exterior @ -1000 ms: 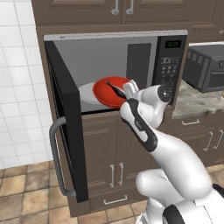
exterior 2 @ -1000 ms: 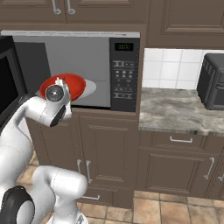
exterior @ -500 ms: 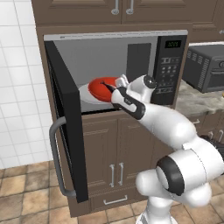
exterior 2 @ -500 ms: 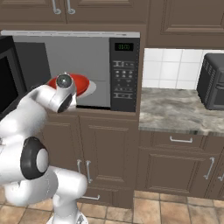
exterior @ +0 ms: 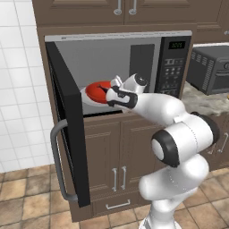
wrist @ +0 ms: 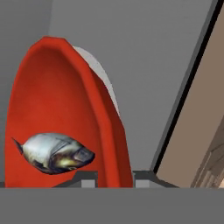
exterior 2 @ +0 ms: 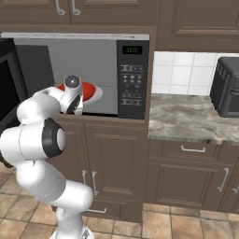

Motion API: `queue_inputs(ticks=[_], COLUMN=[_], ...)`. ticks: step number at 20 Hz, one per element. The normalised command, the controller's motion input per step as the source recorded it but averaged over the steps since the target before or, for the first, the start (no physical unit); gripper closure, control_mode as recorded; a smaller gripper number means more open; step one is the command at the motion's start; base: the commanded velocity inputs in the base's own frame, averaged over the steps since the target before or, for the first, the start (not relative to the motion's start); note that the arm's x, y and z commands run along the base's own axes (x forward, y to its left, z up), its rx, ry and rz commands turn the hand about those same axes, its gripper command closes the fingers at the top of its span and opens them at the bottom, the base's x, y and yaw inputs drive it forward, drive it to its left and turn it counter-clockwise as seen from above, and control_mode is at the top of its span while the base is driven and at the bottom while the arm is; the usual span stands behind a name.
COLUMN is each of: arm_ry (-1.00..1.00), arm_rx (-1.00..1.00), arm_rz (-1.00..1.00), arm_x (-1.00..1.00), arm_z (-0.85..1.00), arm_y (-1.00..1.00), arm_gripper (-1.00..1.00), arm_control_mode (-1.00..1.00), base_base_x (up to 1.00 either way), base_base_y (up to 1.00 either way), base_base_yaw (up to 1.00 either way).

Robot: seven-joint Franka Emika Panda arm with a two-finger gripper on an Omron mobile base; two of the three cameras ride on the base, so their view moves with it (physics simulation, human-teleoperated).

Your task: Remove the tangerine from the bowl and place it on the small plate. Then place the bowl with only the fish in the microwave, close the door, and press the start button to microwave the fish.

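Note:
The red bowl (exterior: 95, 91) (exterior 2: 89, 91) is inside the microwave (exterior: 173, 59) (exterior 2: 131, 74), just above its pale turntable (wrist: 99, 71). My gripper (exterior: 113, 88) (wrist: 114, 179) is shut on the bowl's near rim, one fingertip on each side of it. The fish (wrist: 54, 152) lies in the bowl (wrist: 52, 96). The door (exterior: 68, 129) (exterior 2: 6, 85) stands wide open on the left, its bar handle facing out. The tangerine and the small plate are out of view.
A dark toaster oven (exterior: 209, 68) (exterior 2: 228, 87) stands on the marble counter (exterior 2: 186, 122) to the right of the microwave. Brown cabinets run above and below. The microwave's side wall and front frame (wrist: 188, 87) are close beside the bowl.
The arm has stretched forward and carried the bowl to the left and deeper into the microwave. The gripper has stayed shut on the rim.

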Motion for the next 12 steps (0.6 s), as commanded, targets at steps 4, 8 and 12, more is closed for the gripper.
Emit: queue_inputs(ticks=[4,8,12], arm_ry=[0.03,0.04,0.04], arm_rx=[0.00,0.00,0.00], arm_rz=[0.00,0.00,0.00], arm_x=[0.45,0.38,0.40], arm_z=[-0.28,-0.27,-0.28], arm_y=[0.05,0.07,0.12], arm_gripper=[1.00,1.00,1.00], arm_control_mode=[-1.00,-1.00,-1.00], base_base_x=[0.00,0.00,0.00], base_base_y=[0.00,0.00,0.00], base_base_yaw=[0.00,0.00,0.00])
